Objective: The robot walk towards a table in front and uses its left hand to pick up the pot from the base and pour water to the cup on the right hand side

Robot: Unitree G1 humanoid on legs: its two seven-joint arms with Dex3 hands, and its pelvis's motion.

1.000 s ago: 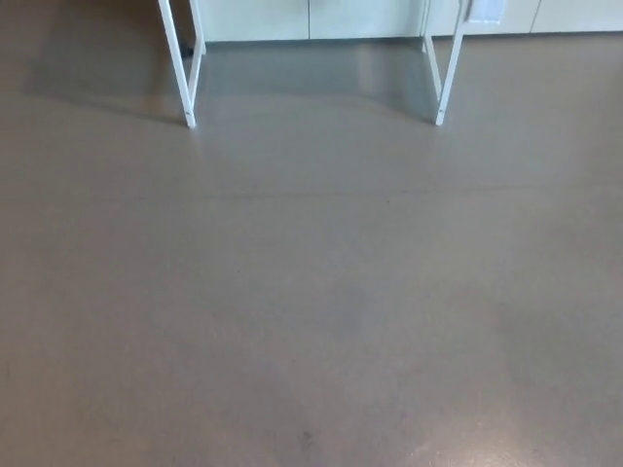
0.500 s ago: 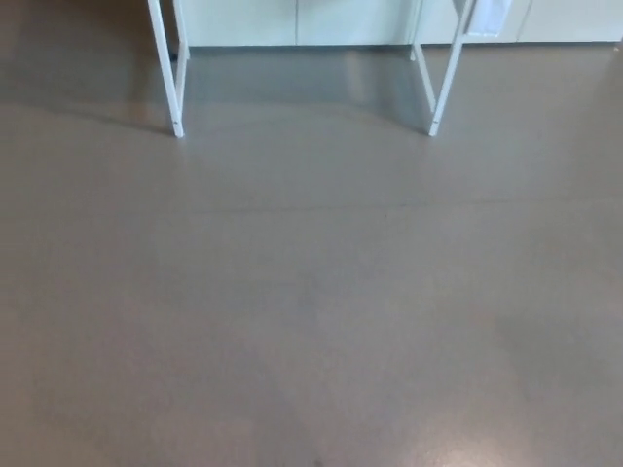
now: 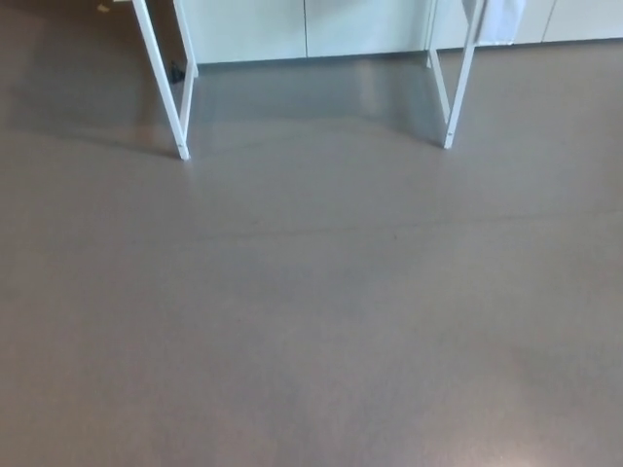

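Only the lower part of the table shows, at the top of the head view: a white left leg (image 3: pixel 165 88) and a white right leg (image 3: pixel 459 83) standing on the floor. The tabletop, the pot, its base and the cup are all out of the picture. Neither of my hands nor any part of my arms is visible.
Grey-brown floor (image 3: pixel 311 311) fills most of the view. White cabinet fronts (image 3: pixel 311 24) run along the back behind the table legs. Something white (image 3: pixel 501 19) hangs by the right leg. A small dark object (image 3: pixel 176 70) lies by the left leg.
The whole picture has shifted: the table legs sit lower and larger in the frame than before, so the camera has moved closer to the table.
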